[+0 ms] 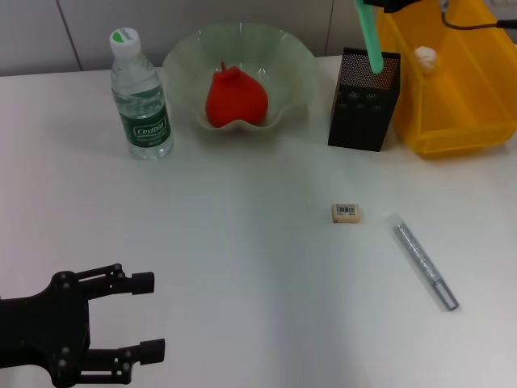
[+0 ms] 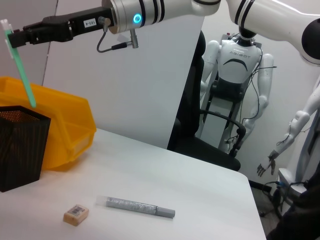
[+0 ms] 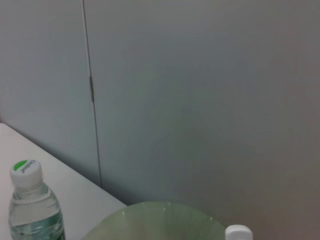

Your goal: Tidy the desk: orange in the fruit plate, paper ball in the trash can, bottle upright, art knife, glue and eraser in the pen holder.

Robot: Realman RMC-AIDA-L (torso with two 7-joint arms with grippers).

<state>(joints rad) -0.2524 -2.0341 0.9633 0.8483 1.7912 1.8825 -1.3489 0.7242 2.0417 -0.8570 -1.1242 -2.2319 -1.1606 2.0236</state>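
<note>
My right gripper (image 1: 381, 5) is at the far right, above the black mesh pen holder (image 1: 363, 101), shut on the top of a green art knife (image 1: 370, 36). The knife hangs with its tip at the holder's mouth. The left wrist view shows the same gripper (image 2: 11, 36), knife (image 2: 21, 70) and holder (image 2: 20, 147). The beige eraser (image 1: 346, 212) and the silver glue stick (image 1: 426, 265) lie on the white desk (image 1: 242, 242). The orange (image 1: 235, 99) sits in the green fruit plate (image 1: 287, 56). The bottle (image 1: 141, 97) stands upright. The paper ball (image 1: 425, 56) is in the yellow trash can (image 1: 460, 121). My left gripper (image 1: 133, 317) is open at the near left.
The right wrist view shows the bottle's cap (image 3: 25, 172), the plate's rim (image 3: 160, 212) and a grey wall. In the left wrist view the desk's far edge (image 2: 245, 175) has a black chair (image 2: 210, 145) and a white robot (image 2: 240, 55) beyond it.
</note>
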